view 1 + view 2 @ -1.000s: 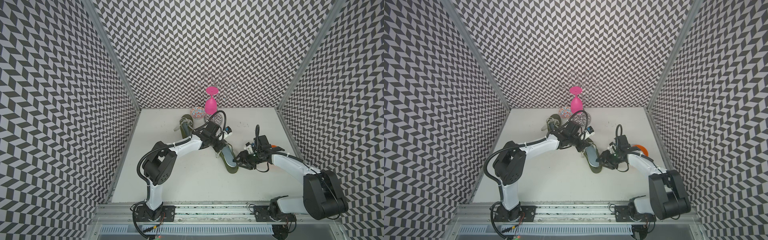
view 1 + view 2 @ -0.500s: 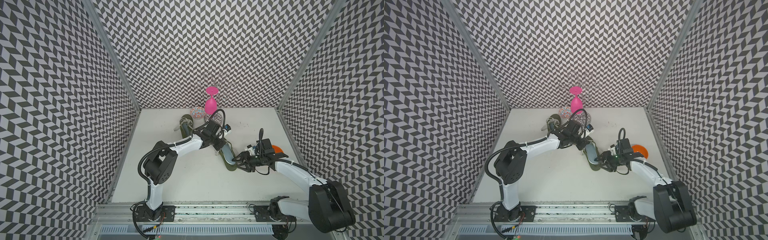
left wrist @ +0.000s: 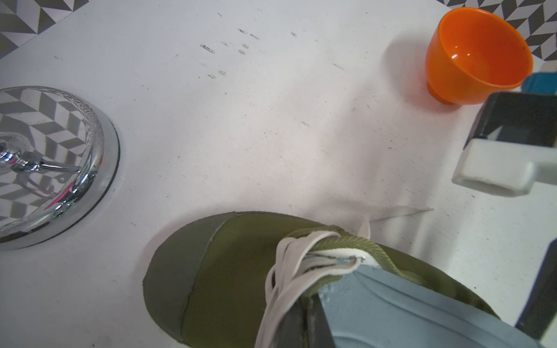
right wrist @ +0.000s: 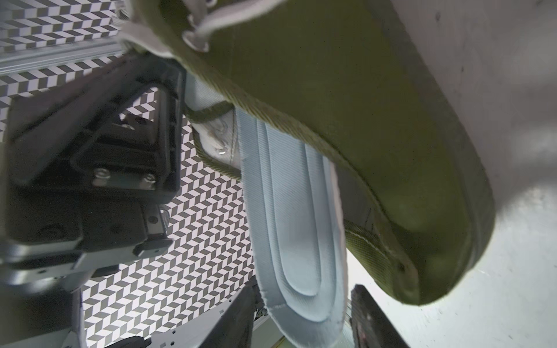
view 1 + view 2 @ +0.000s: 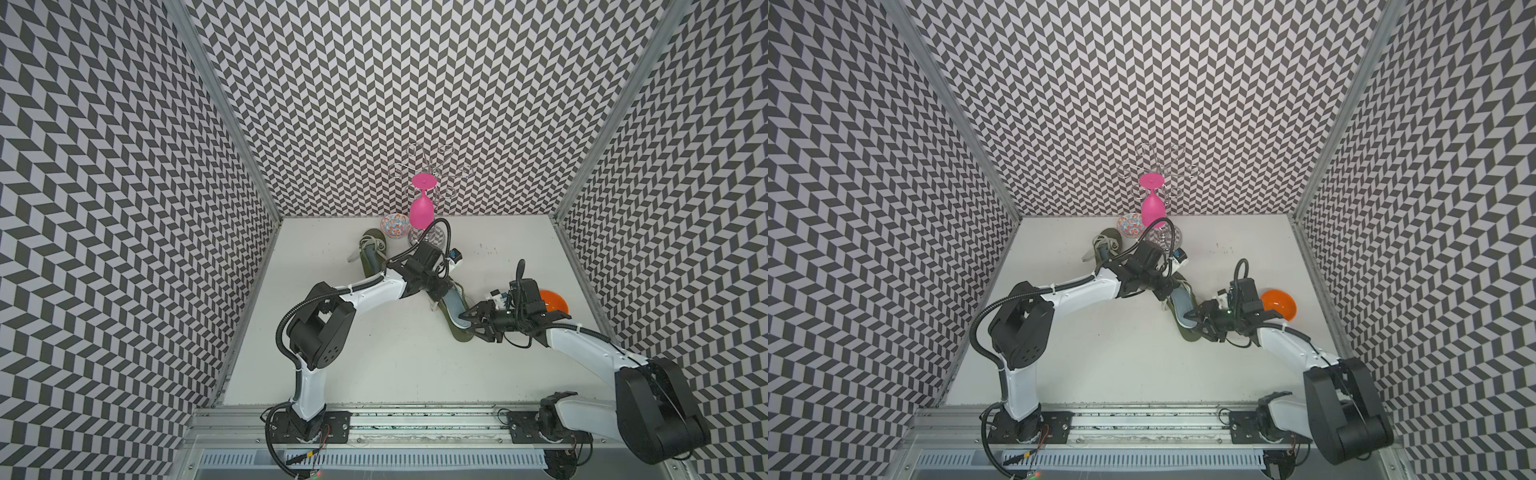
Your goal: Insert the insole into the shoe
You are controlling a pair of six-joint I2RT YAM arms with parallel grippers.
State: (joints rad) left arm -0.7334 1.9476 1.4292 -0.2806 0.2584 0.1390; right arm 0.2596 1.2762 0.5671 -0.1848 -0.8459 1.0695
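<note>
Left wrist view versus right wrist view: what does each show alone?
Only the left wrist view shows the orange cup, the chrome rack base and the toe cap of the olive shoe. Only the right wrist view shows the shoe's heel and the heel end of the light blue insole sticking out, with the right end effector open astride it. Both show the insole partly inside the shoe and the left end effector clamped on its upper edge.

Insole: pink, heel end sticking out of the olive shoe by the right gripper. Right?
Not pink: the right wrist view shows the insole is light blue. The rest holds: its heel end sticks out of the olive shoe by the right gripper.
</note>
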